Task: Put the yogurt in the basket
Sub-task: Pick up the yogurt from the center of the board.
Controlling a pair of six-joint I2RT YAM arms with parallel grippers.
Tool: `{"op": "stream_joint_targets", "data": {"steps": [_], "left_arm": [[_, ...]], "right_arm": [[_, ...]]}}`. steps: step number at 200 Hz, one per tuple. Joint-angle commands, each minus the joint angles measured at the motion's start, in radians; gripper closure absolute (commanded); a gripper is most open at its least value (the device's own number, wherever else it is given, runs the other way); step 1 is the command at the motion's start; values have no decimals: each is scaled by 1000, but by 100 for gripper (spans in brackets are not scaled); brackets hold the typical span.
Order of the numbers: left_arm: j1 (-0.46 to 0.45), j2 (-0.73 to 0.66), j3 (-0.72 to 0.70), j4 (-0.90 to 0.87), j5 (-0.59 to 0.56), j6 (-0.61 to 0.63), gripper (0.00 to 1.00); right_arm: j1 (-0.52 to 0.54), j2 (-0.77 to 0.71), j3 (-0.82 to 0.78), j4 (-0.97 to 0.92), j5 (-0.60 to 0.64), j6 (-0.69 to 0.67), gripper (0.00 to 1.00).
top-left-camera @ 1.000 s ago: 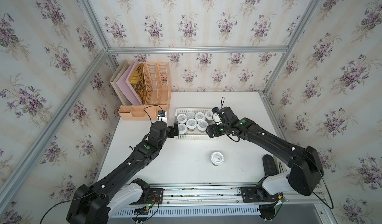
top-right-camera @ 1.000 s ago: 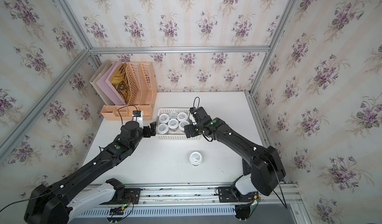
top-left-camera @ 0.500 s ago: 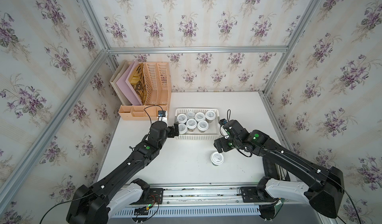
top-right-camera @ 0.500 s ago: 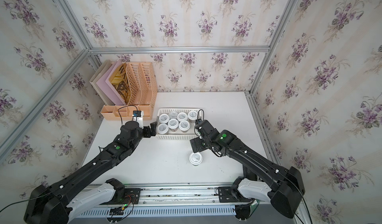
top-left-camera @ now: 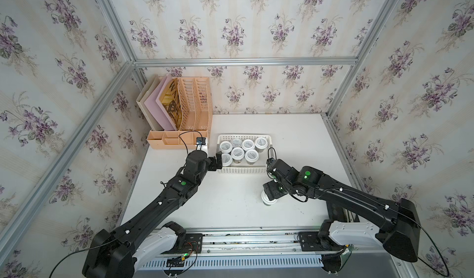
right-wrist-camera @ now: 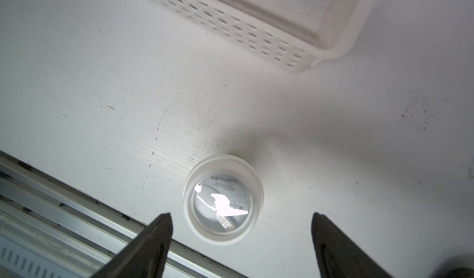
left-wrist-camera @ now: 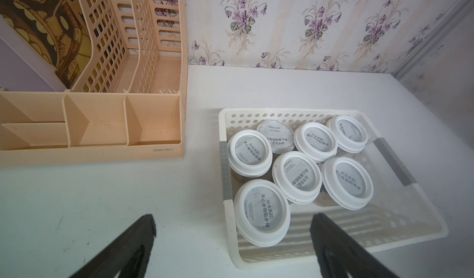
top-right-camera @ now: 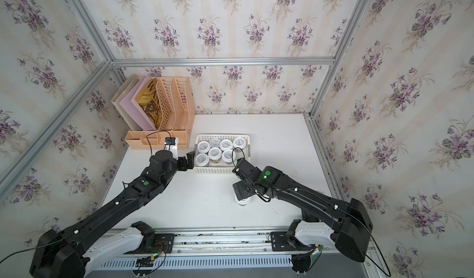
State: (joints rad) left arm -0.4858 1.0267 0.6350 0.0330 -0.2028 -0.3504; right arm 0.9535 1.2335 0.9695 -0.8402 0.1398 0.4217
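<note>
White table (top-left-camera: 230, 207) is carrying the basket (top-left-camera: 243, 171), seven yogurts (left-wrist-camera: 297, 178) sitting inside it just ahead of my wide-open, empty left fingers (left-wrist-camera: 143, 238). One yogurt (right-wrist-camera: 223, 199) is standing on the table below my spread right fingers (right-wrist-camera: 154, 238), touching neither.

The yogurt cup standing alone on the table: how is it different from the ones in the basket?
The lone cup stands by itself on the bare table near the front edge; the seven basket cups are packed close together inside the white basket. The lone cup sits below the right gripper's open fingers, not yet gripped; the basket cups only have the left gripper open by the basket's short end. All but one basket cup share white-rimmed lids with grey printed labels.
</note>
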Motion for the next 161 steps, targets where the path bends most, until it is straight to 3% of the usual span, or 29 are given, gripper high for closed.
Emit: {"op": "stream_joint_targets", "data": {"steps": [1, 113, 161], "left_arm": [[0, -3, 6, 13, 4, -4, 2], [0, -4, 6, 15, 4, -5, 2], [0, -4, 6, 16, 4, -4, 1]], "right_arm": [[11, 7, -7, -13, -2, 32, 12], [58, 68, -39, 43, -51, 48, 10], [58, 84, -43, 53, -61, 45, 15]]}}
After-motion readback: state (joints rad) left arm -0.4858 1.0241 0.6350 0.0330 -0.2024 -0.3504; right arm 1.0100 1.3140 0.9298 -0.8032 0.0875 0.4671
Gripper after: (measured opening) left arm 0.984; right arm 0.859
